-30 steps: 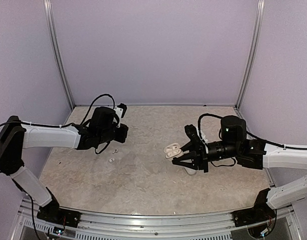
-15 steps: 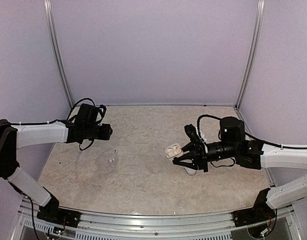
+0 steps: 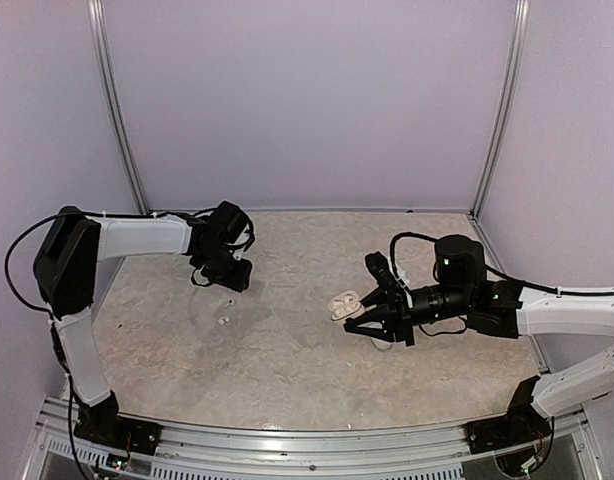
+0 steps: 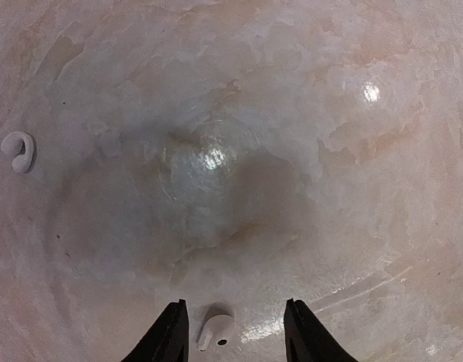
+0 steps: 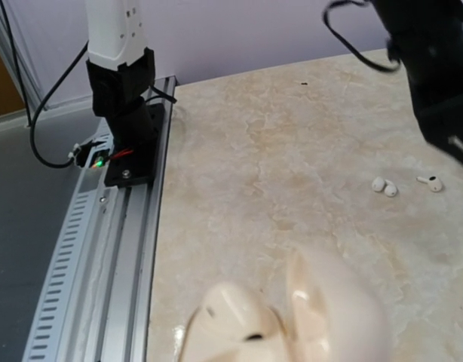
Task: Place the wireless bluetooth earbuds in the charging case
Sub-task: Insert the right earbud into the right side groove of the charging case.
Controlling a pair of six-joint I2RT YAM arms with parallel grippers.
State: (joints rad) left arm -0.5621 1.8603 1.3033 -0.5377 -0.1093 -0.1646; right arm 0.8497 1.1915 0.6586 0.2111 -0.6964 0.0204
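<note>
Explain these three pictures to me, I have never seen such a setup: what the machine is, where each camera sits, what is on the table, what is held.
These are two robot arms bolted to the near edge of a table, each ending in a two-finger gripper. The wide picture comes from a fixed camera above and behind the arms. The other two come from small cameras on the wrists, looking along the fingers. On the table, one earbud lies between the open fingers of the left gripper, not gripped. The other earbud lies off to the side. The charging case, its lid open, sits right at the tip of the right gripper. That gripper is closed on the case and holds it.
</note>
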